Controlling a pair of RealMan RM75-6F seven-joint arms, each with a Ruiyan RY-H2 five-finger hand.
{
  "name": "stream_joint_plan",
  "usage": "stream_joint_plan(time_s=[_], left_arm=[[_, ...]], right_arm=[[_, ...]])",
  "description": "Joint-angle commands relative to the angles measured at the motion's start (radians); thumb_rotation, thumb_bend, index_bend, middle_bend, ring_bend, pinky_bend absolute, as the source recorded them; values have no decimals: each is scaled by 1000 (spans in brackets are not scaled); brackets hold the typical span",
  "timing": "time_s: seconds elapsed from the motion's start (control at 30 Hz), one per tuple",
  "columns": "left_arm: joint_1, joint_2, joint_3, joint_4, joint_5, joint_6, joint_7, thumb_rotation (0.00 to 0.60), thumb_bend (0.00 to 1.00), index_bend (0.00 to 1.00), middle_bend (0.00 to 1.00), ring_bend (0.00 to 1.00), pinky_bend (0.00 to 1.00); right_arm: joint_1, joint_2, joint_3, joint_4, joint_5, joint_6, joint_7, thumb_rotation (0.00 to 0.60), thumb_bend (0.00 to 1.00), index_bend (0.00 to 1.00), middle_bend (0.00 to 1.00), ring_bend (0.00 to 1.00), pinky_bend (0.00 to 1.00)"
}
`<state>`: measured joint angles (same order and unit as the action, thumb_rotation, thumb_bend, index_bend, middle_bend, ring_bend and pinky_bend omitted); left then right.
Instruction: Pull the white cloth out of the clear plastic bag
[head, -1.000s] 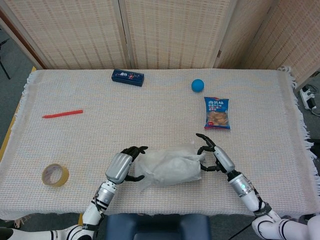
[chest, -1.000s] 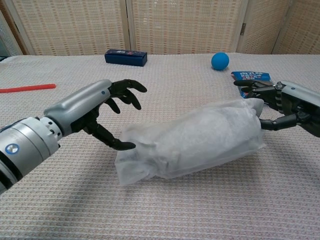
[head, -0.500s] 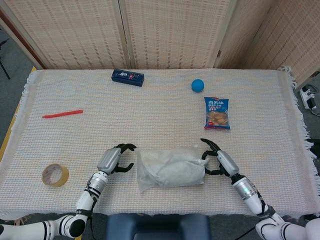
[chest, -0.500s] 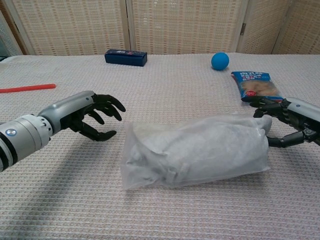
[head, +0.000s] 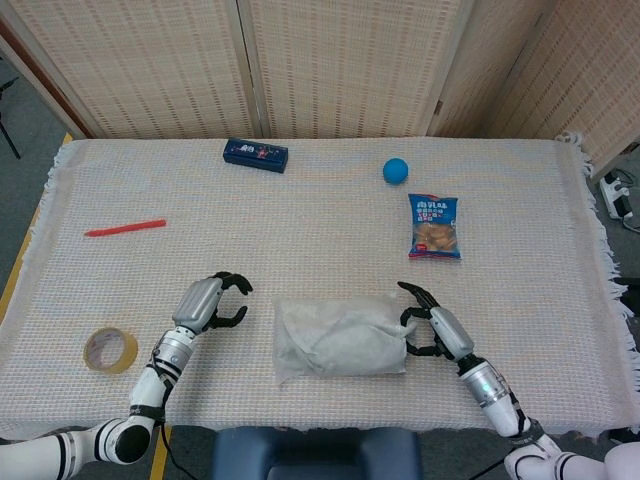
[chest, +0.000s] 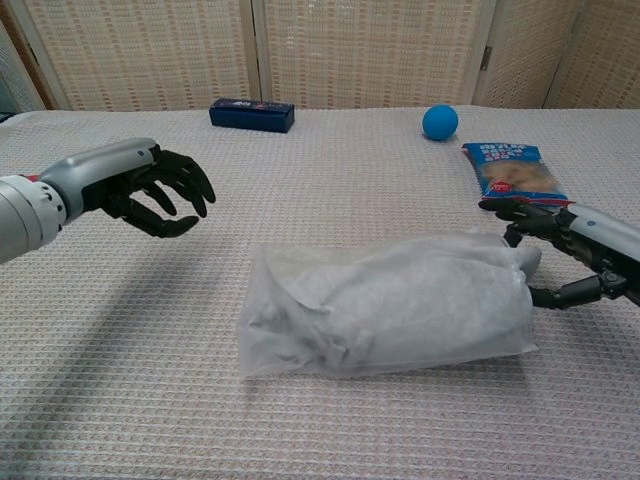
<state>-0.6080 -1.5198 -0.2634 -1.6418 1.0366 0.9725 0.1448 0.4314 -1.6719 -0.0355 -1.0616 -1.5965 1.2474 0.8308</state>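
The clear plastic bag (head: 340, 338) lies flat on the woven tablecloth near the front edge, with the white cloth (chest: 390, 300) bunched inside it. My left hand (head: 210, 300) hovers to the left of the bag, well apart from it, with its fingers half curled and nothing in them; the chest view shows the left hand (chest: 150, 185) raised above the table. My right hand (head: 430, 322) is at the bag's right end. In the chest view the right hand (chest: 565, 250) has its fingers apart, bracketing that end from above and below, and I see no firm grip.
At the back are a dark blue box (head: 255, 154) and a blue ball (head: 395, 170). A blue snack packet (head: 434, 226) lies just beyond my right hand. A red pen (head: 125, 228) lies at the left and a tape roll (head: 110, 350) at the front left.
The bag, lifted between both hands a second ago, has come down flat on the table. My left hand has drawn away to the left. My right hand has pulled back slightly.
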Motion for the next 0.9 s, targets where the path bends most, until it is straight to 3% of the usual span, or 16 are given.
stream_joint_plan(time_s=[0.03, 0.1, 0.17, 0.23, 0.3, 0.4, 0.5, 0.77, 0.9], left_arm=[[-20, 55, 12, -64, -52, -15, 86, 600, 301, 381, 437, 292, 429], [-27, 73, 25, -95, -70, -3, 137, 600, 199, 358, 459, 323, 500], [-30, 80, 41, -125, -73, 24, 186, 600, 130, 345, 550, 431, 659], [-30, 80, 57, -152, -70, 45, 219, 600, 99, 342, 693, 619, 839], [-32, 70, 76, -172, -56, 77, 265, 600, 82, 339, 825, 770, 957], [-39, 38, 94, -185, -57, 108, 315, 600, 80, 348, 963, 916, 1000], [-52, 31, 105, -214, -101, 107, 360, 600, 92, 364, 1000, 996, 1000], [-61, 41, 130, -257, -135, 120, 397, 600, 91, 401, 1000, 1000, 1000], [-14, 40, 168, -285, -6, 193, 348, 600, 87, 390, 1000, 1000, 1000]], right_arm=[[-4, -9, 3, -4, 4, 1, -2, 600, 702, 757, 49, 0, 0], [-6, -15, 4, -2, 3, 2, -3, 600, 702, 757, 49, 0, 0], [-8, -22, 2, 5, 3, 2, -6, 600, 702, 757, 49, 0, 0], [-9, -27, 1, 12, 2, -1, -3, 600, 704, 757, 49, 0, 0], [-9, -31, -1, 22, 2, -6, 3, 600, 703, 758, 49, 0, 0], [-9, -38, -3, 39, -1, -9, 18, 600, 702, 757, 49, 0, 0], [-10, -45, -6, 54, -8, -3, 33, 600, 702, 757, 49, 0, 0], [-9, -62, -10, 86, -18, -1, 50, 600, 703, 757, 49, 0, 0], [-9, -74, -5, 102, -7, -13, 61, 600, 702, 757, 48, 0, 0]])
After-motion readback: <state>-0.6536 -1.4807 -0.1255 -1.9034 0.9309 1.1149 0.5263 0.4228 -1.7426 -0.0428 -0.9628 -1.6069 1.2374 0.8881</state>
